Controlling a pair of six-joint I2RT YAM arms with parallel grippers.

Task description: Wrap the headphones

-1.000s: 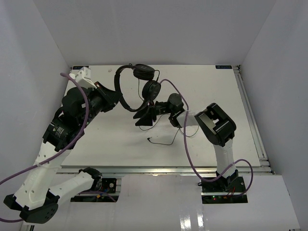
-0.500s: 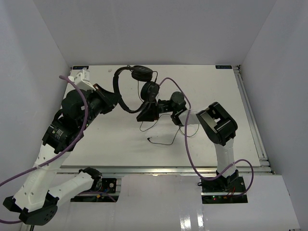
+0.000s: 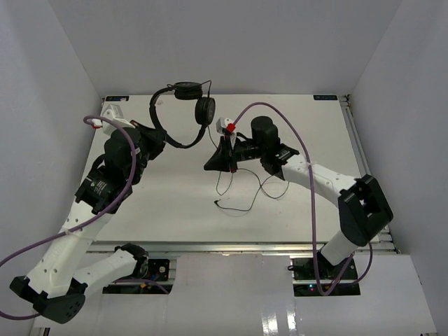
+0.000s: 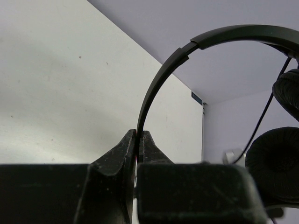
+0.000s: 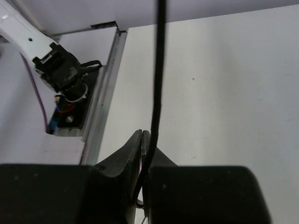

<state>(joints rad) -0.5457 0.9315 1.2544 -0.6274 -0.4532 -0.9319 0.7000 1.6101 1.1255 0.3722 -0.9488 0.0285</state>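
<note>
Left end effector (image 4: 138, 135) is clamped on the headband (image 4: 161, 84), holding the headphones (image 3: 168, 105) up off the worktop (image 3: 322, 133) at back left. The 2 earcups (image 4: 273, 163) are in the air, close together. Right end effector (image 5: 142, 136) is pinched tight on the cord (image 5: 159, 84) mid-worktop, just right of the headphones. Slack cord loops onto the worktop below it, and the plug (image 3: 217, 203) lies flat toward the front. The cord run from earcup to right end effector is hard to trace from the top and probably taut.

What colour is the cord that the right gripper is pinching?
Black; the cord shows best in the right wrist view.
</note>
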